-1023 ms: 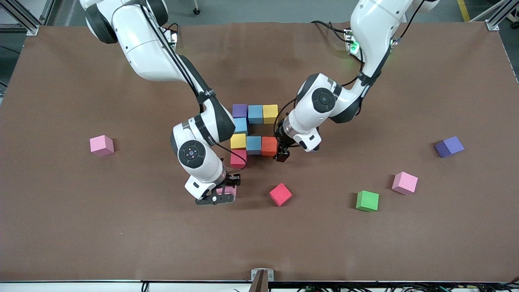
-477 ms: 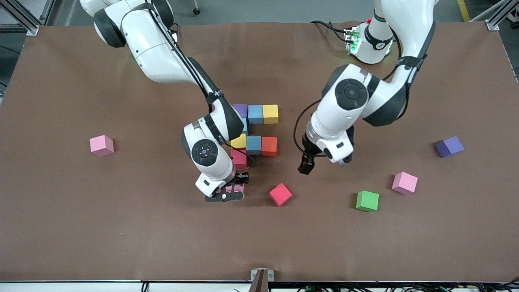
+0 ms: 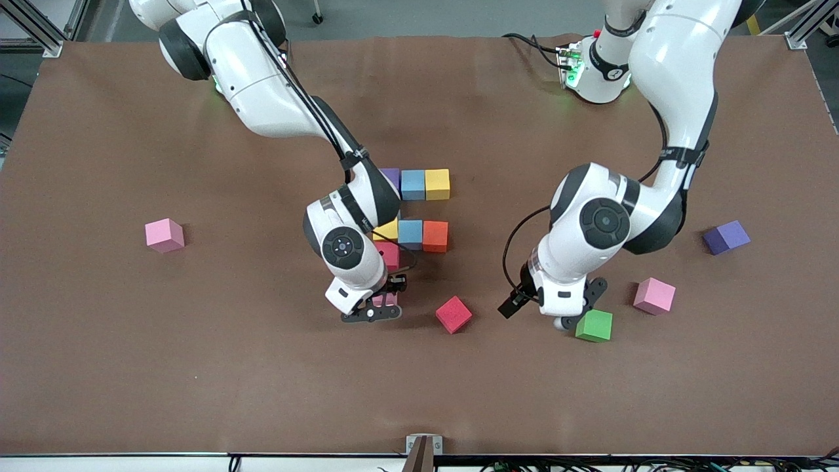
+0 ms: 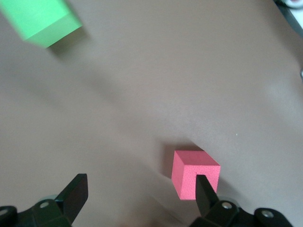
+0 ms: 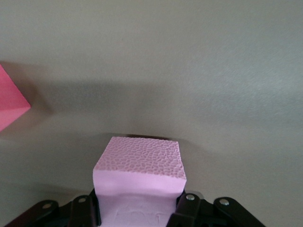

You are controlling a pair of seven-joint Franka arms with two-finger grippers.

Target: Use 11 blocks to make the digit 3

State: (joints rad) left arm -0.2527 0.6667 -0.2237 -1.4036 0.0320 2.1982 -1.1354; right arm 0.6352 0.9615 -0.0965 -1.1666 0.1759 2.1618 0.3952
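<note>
Front view: half-built digit 3 (image 3: 411, 216) mid-table. Left gripper (image 3: 569, 313) wide open, empty, over bare table between loose red block (image 3: 453, 314) and green block (image 3: 594, 325). Right gripper (image 3: 375, 303) clamped on pink block (image 3: 385, 300) near figure; could nudge placed cubes while setting down.
</note>
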